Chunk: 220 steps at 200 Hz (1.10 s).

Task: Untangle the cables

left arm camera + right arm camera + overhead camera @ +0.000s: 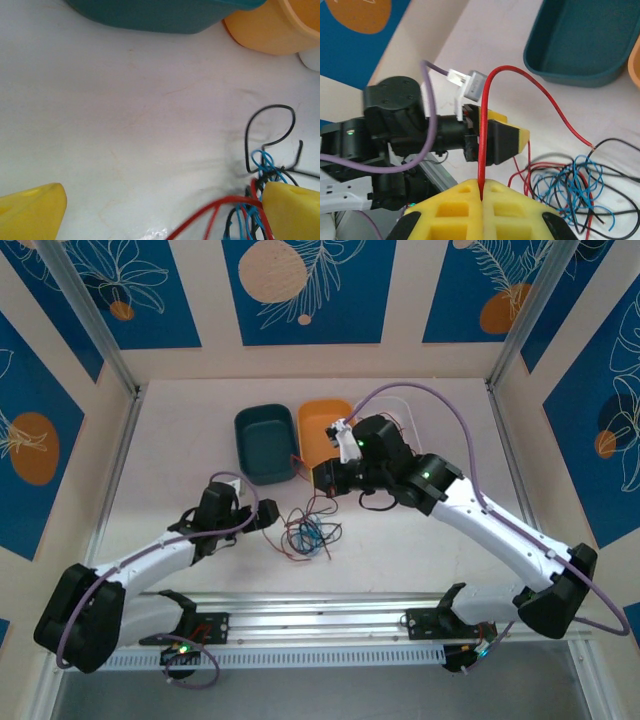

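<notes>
Standing wide apart and holding nothing, the yellow fingers (30, 212) of the left gripper (160, 215) frame a bare patch of table (125, 125). The right-hand finger rests against the edge of the tangle (252, 202). Red, blue and black cables run beside it and under it. Just beyond that finger lies a black loop (280, 107), flat on the table. Far ahead of the fingers sits a teal bin (165, 15), with an orange bin (265, 30) close on its right.

The right gripper (482, 192) has its two fingers pressed together on a red cable (485, 125). The strand rises straight from the tips, arcs over to the right and drops to a bare end just above the tangle, which lies on the table close to the right of these fingers. Beyond the tips, behind the red strand, the left gripper points right with one yellow finger showing. Farther off, up and right of the tips, is the teal bin.

From above, the tangle (305, 532) lies just right of the left gripper's fingers and just on the near side of the right gripper's. Both bins stand on the far side of the two grippers.
</notes>
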Each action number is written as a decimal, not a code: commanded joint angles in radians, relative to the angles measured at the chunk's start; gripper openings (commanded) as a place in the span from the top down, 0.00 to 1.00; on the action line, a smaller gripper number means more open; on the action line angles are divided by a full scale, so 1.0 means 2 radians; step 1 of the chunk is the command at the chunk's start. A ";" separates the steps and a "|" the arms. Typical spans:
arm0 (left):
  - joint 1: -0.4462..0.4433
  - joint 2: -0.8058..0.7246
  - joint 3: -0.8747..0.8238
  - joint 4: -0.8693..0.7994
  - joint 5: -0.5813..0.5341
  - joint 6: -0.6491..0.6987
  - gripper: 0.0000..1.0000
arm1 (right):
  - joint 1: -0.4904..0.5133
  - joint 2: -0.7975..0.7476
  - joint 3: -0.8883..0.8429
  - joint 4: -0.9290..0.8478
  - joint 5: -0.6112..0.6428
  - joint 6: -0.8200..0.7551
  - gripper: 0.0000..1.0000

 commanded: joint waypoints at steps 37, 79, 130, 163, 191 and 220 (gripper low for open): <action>-0.009 0.013 0.018 0.021 0.004 -0.001 0.00 | -0.024 -0.022 0.060 -0.002 -0.014 -0.038 1.00; -0.010 0.014 0.016 0.026 0.005 -0.005 0.00 | -0.039 -0.018 0.101 -0.004 -0.009 -0.061 1.00; -0.010 0.000 0.021 0.004 -0.002 0.005 0.00 | -0.074 -0.013 0.159 -0.033 0.001 -0.090 1.00; -0.010 -0.024 0.021 -0.019 -0.025 0.011 0.00 | -0.117 -0.009 0.188 -0.053 0.006 -0.092 1.00; -0.010 -0.046 0.019 -0.036 -0.041 0.016 0.00 | -0.165 -0.003 0.211 -0.054 0.006 -0.096 1.00; -0.010 -0.063 0.016 -0.048 -0.050 0.018 0.00 | -0.204 0.010 0.235 -0.053 0.017 -0.105 1.00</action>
